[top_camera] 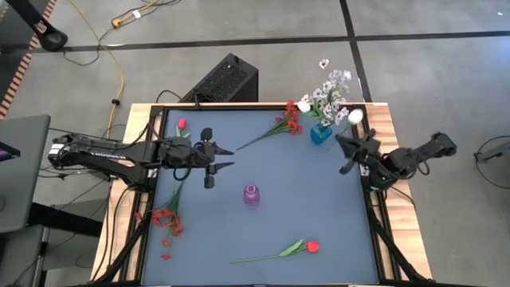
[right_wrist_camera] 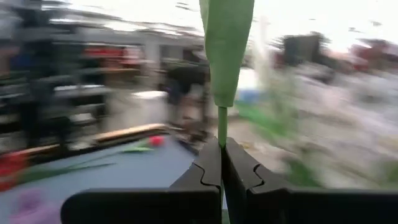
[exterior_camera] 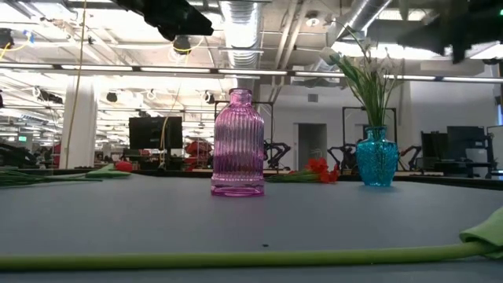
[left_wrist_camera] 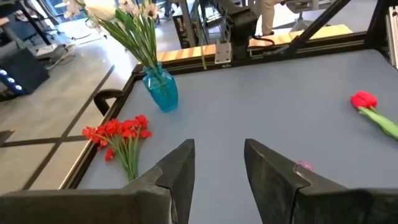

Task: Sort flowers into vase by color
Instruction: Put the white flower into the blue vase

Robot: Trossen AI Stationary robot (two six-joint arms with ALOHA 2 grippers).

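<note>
A blue vase (top_camera: 321, 133) at the far right of the table holds white flowers (top_camera: 332, 86). A pink vase (top_camera: 251, 194) stands empty at mid-table. My right gripper (top_camera: 356, 153) hovers just right of the blue vase, shut on a white-budded stem (top_camera: 355, 116). My left gripper (top_camera: 221, 157) is open above the table's far left part, touching nothing. Lying flat on the table are a red spray (top_camera: 288, 121) by the blue vase, a red tulip (top_camera: 182, 124) at the far left, another red spray (top_camera: 166, 222) at the left edge, and a red tulip (top_camera: 311, 247) near the front. My right gripper pinches a thin green stem (right_wrist_camera: 222, 124) between its two shut fingers (right_wrist_camera: 208, 163). The stem runs on past the fingertips to a broad green leaf (right_wrist_camera: 226, 37). The white bud (top_camera: 355, 116) sits next to the blue vase; whether the stem's other end touches anything cannot be told.
The table has a raised dark frame (top_camera: 370, 209) and wooden edges. The near tulip's long stem (exterior_camera: 236, 257) lies across the front of the table. Open surface lies between the pink vase (exterior_camera: 238, 141) and the blue vase (exterior_camera: 377, 157). A black box (top_camera: 227, 80) stands beyond the far edge.
</note>
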